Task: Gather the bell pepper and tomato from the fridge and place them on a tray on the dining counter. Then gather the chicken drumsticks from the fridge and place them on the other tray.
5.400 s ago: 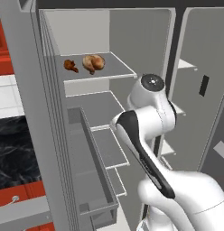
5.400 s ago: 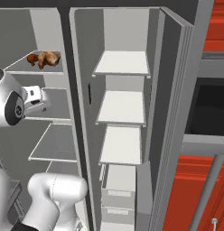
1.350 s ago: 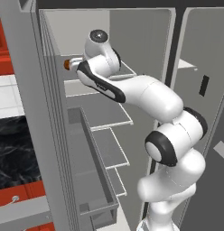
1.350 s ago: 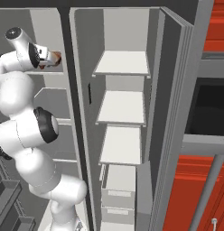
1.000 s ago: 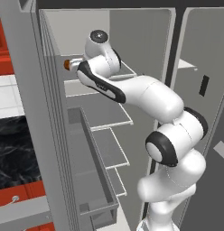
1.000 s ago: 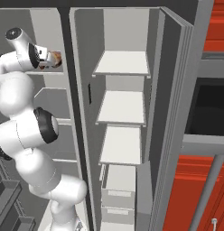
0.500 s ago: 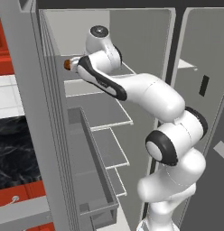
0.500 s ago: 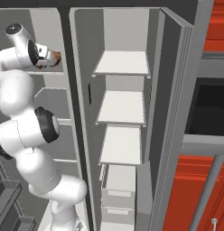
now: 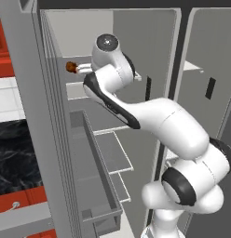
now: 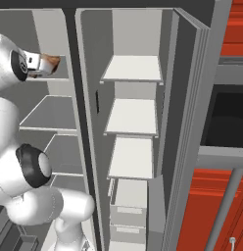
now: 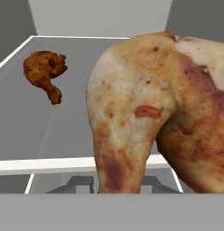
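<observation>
Jaws of your gripper [image 10: 49,64] have just closed from wide apart onto the pale tan drumstick [image 11: 154,113], clamping it just above the top shelf [image 11: 64,131] of the fridge [image 9: 38,139]. Its darker red-brown twin [image 11: 43,72] lies farther back on that shelf, well apart. You likely have the first drumstick secured; next comes carrying it to the dark tray.
</observation>
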